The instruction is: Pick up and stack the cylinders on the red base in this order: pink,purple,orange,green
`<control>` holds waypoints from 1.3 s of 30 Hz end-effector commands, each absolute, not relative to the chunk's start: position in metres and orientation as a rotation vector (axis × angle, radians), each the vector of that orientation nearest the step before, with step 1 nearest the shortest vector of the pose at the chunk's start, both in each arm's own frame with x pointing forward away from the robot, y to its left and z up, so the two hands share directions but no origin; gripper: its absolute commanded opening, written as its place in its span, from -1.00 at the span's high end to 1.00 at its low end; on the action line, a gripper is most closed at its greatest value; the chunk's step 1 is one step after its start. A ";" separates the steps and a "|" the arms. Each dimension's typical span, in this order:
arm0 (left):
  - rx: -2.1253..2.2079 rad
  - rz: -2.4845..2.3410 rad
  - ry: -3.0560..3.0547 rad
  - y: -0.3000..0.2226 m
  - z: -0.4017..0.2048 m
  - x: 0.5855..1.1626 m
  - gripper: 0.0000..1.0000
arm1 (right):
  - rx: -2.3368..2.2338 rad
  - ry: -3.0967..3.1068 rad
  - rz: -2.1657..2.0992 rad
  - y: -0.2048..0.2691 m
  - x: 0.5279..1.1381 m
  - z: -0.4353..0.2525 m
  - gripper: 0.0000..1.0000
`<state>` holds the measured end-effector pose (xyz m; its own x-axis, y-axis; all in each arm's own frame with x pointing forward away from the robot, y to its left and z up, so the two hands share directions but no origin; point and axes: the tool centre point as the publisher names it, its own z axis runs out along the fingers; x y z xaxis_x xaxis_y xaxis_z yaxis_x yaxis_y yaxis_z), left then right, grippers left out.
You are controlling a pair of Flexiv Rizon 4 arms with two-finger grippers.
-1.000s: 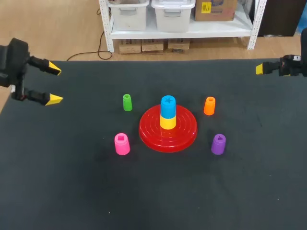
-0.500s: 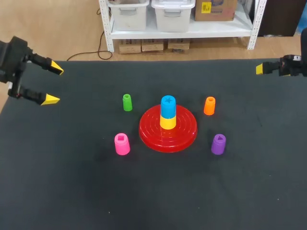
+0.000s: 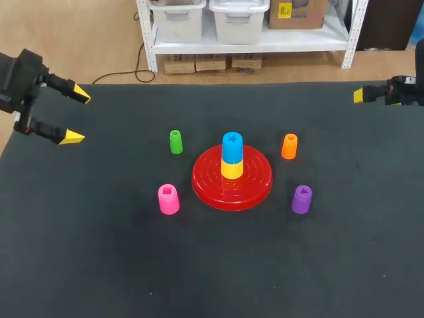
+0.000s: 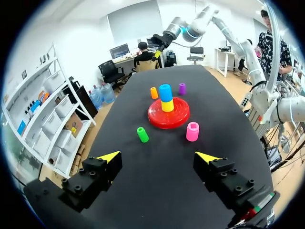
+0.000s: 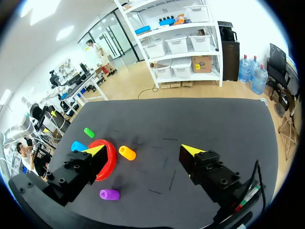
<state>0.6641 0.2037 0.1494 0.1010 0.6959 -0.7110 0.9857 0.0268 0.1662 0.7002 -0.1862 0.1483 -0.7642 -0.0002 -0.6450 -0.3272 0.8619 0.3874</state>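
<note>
The red base lies at the table's middle with a blue cylinder stacked on a yellow one. Around it stand the pink cylinder, purple cylinder, orange cylinder and green cylinder. My left gripper hangs open at the far left edge, well away from them; its wrist view has the base, pink and green cylinders far ahead. My right gripper is open at the far right edge, with orange and purple cylinders ahead of it.
The black mat covers the whole table. Wide bare stretches lie in front of the base and along both sides between the grippers and the cylinders.
My left gripper has turned slightly in place at the left edge. The right arm and all cylinders have stayed put.
</note>
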 end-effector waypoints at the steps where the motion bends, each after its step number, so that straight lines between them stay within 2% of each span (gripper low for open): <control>1: 1.733 -0.567 1.657 0.203 0.149 0.665 -1.00 | -0.283 2.353 0.635 -0.184 0.701 0.153 -1.00; 5: 1.733 -0.567 1.657 0.203 0.149 0.665 -1.00 | -0.523 2.358 0.551 -0.166 0.702 0.176 -1.00; 16: 1.733 -0.567 1.657 0.203 0.149 0.665 -1.00 | -1.421 2.253 0.395 -0.062 0.648 0.220 -1.00; 20: 1.733 -0.567 1.657 0.203 0.149 0.665 -1.00 | -1.440 2.225 0.404 -0.046 0.637 0.223 -1.00; 33: 1.733 -0.567 1.657 0.203 0.149 0.665 -1.00 | -1.497 2.210 0.345 -0.052 0.637 0.229 -1.00; 39: 1.733 -0.567 1.657 0.203 0.149 0.665 -1.00 | -1.735 2.033 0.438 -0.006 0.619 0.245 -1.00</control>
<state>0.6641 0.2035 0.1497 0.1000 0.6972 -0.7099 0.9858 0.0270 0.1655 0.6182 -0.0233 0.2417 -0.1793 -0.8307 -0.5270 -0.9643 0.2545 -0.0732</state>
